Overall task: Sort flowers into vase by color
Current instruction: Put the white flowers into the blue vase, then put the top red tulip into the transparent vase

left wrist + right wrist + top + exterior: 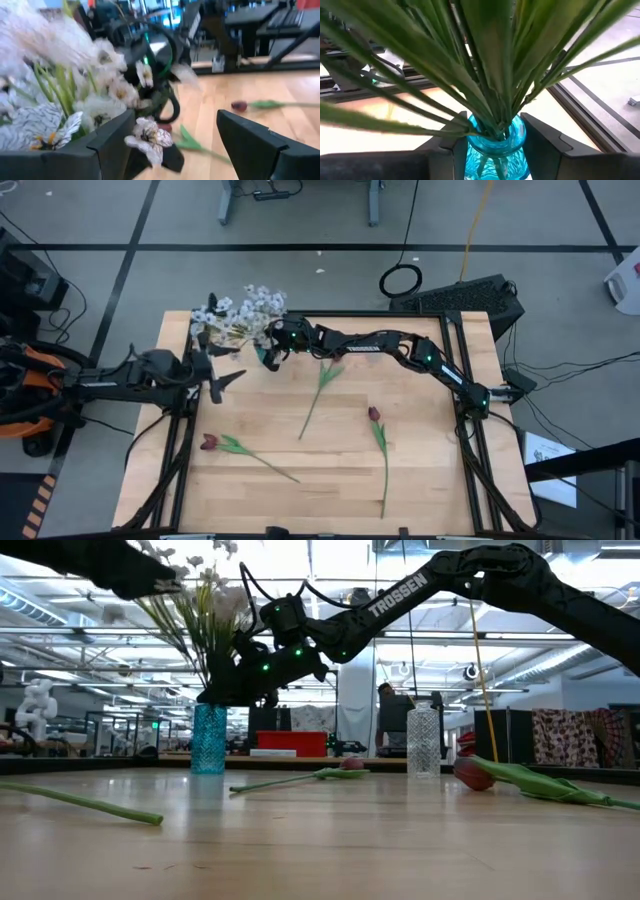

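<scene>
At the table's far left corner, three white sprays are gathered in a blue vase, whose neck is flanked by the right gripper, jaws apart around it, apparently to steady it. Three red tulips lie scattered on the table, unsorted; a clear vase waits farther right. Just left of the blossoms the left gripper is held, jaws wide and empty.

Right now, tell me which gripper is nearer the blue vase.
Right. The right gripper sits at the blue vase, a finger on each side of its neck. The left gripper waits a little way off, open, beside the white blossoms.
</scene>
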Available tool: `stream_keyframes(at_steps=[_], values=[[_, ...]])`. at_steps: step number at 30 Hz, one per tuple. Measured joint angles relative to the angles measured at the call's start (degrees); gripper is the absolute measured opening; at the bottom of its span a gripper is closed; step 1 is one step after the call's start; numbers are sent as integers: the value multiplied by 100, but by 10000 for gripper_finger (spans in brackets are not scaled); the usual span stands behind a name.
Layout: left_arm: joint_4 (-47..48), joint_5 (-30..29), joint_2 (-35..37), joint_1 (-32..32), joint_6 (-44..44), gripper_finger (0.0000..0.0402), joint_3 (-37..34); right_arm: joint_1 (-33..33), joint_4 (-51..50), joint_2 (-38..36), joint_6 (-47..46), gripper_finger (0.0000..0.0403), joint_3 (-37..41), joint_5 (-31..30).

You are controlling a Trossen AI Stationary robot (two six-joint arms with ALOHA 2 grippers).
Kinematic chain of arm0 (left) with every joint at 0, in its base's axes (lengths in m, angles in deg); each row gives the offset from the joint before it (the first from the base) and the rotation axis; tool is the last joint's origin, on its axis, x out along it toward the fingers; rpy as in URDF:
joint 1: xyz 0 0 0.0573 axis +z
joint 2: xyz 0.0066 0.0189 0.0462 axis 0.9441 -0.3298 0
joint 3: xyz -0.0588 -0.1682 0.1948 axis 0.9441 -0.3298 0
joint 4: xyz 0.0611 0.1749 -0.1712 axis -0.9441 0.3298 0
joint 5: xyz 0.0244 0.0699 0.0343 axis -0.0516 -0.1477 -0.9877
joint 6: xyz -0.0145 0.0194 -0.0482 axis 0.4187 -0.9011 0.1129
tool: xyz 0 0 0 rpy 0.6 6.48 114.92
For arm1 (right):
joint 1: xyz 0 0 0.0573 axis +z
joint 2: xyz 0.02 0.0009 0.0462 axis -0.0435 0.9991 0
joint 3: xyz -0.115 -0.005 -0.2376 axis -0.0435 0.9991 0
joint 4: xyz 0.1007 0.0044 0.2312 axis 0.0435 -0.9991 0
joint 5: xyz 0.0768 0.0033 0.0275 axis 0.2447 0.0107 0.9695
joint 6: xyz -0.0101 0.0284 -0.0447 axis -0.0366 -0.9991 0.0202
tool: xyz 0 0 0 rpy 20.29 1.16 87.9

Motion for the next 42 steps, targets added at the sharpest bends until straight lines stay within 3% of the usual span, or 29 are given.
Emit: stream_keyframes(at_steps=[6,21,27,32,42], values=[[-328,26,92,0,37,288,0,-2,-13,0,4,141,0,12],[-306,44,-33,0,1183,288,0,-7,-4,0,15,141,2,139],[-259,394,-345,0,804,288,0,-7,-4,0,16,141,2,152],[-261,84,-487,0,448,288,0,-5,-13,0,15,141,2,169],[-43,43,-594,0,113,276,0,-4,-7,0,15,142,2,172]])
